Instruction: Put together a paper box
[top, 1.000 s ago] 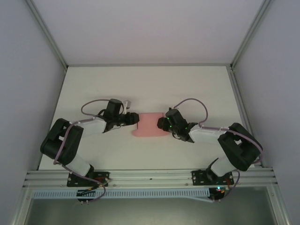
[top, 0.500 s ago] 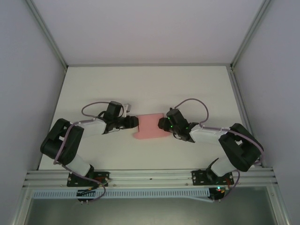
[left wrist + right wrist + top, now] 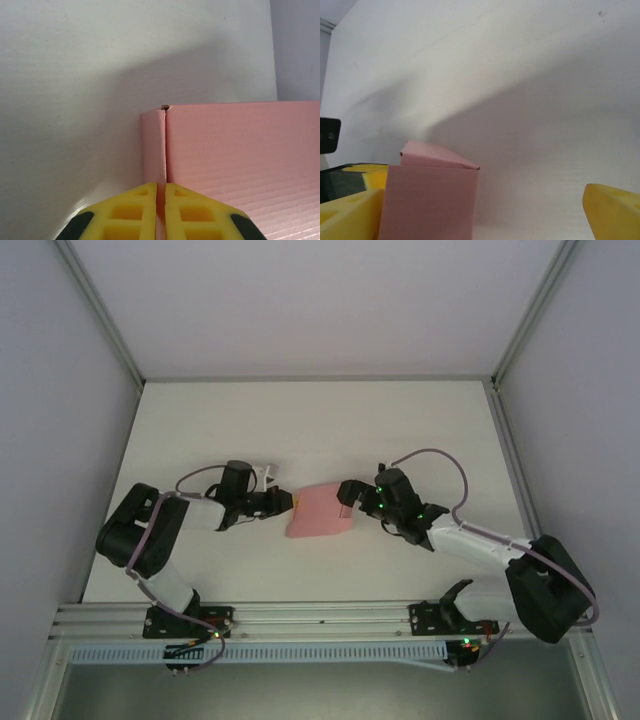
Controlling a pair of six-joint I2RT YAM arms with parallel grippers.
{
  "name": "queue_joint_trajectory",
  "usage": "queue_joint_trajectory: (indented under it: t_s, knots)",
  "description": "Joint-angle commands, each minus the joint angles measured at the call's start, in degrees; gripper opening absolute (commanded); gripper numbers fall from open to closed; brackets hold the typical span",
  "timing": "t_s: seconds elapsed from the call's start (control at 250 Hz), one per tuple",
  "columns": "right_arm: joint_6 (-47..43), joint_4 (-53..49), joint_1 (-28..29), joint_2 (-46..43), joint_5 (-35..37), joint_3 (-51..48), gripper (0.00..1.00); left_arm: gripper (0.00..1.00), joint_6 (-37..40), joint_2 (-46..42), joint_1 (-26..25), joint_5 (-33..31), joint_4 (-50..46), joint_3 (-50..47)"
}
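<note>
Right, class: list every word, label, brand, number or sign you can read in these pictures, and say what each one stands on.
There is no text to read in any view.
The paper box: plain pink card, no print on the faces that show.
The table: bare white, no label or mark.

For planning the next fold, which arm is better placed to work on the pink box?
Right, probably. The left claw is shut on one edge of the paper box, holding it; the right claw stands open at the opposite end, free to push.
</note>
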Motion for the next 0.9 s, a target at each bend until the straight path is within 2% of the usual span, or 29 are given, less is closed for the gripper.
queue_joint_trajectory:
  t_s: [0.0, 0.048, 0.212, 0.256, 0.299, 0.395, 0.451, 0.503, 0.539, 0.595, 0.671, 0.683, 0.691, 0.783, 0.894]
  knots:
    - [2.8, -0.2, -0.8, -0.8, -5.6, -2.6, 1.0, 0.1, -0.7, 0.8, 0.3, 0.5, -1.4, -1.3]
    - [3.7, 2.4, -0.9, -0.3, -7.3, -3.2, 1.0, 0.1, 0.2, -0.1, 0.2, -0.1, -2.3, -1.3]
    - [6.4, 11.0, -0.7, 5.2, -17.3, -2.0, 0.88, 0.1, 1.8, -1.4, 0.1, -1.1, -5.2, -0.6]
    - [8.4, 16.1, -0.7, 6.8, -20.0, -2.2, 0.8, 0.1, 1.6, -1.3, -0.1, -1.4, -5.2, -0.5]
    - [10.5, 21.1, -0.7, 8.3, -22.6, -2.6, 0.78, 0.1, 1.4, -1.1, 0.0, -1.3, -5.0, -0.5]
    - [13.1, 27.1, -0.7, 9.5, -24.4, -3.1, 0.59, 0.12, 1.0, -1.3, -0.1, -1.4, -4.2, -0.8]
    - [13.2, 25.4, -0.7, 9.0, -23.4, -2.7, 0.46, 0.24, 1.4, -2.1, -0.3, -1.8, -4.1, -0.9]
    - [12.1, 21.6, -0.6, 8.2, -22.2, -1.9, 0.44, 0.37, 2.0, -3.7, -0.4, -2.6, -3.9, -1.1]
    - [11.5, 18.3, -0.7, 7.4, -20.8, -1.5, 0.41, 0.5, 2.9, -5.2, -0.5, -3.4, -4.0, -1.0]
    - [10.8, 14.8, -0.9, 5.9, -19.2, -0.9, 0.39, 0.61, 4.7, -8.4, -0.9, -5.5, -5.2, -0.5]
    - [12.0, 10.3, -1.4, 3.8, -16.6, -0.4, 0.39, 0.86, 10.6, -14.0, -2.3, -10.4, -9.3, 1.2]
    - [12.2, 9.8, -1.4, 3.4, -16.4, -0.3, 0.39, 0.96, 11.8, -15.0, -2.7, -11.7, -10.2, 1.6]
    - [12.3, 9.5, -1.4, 3.2, -16.3, -0.2, 0.39, 0.99, 12.7, -15.7, -3.1, -12.7, -10.8, 1.8]
    - [14.6, 6.5, -2.5, 1.0, -15.0, -0.1, 0.37, 1.0, 22.9, -22.9, -8.5, -24.7, -16.0, 4.2]
    - [18.0, 2.6, -4.9, -0.6, -16.9, 0.9, 0.35, 1.0, 36.2, -28.0, -14.8, -31.3, -17.9, 4.9]
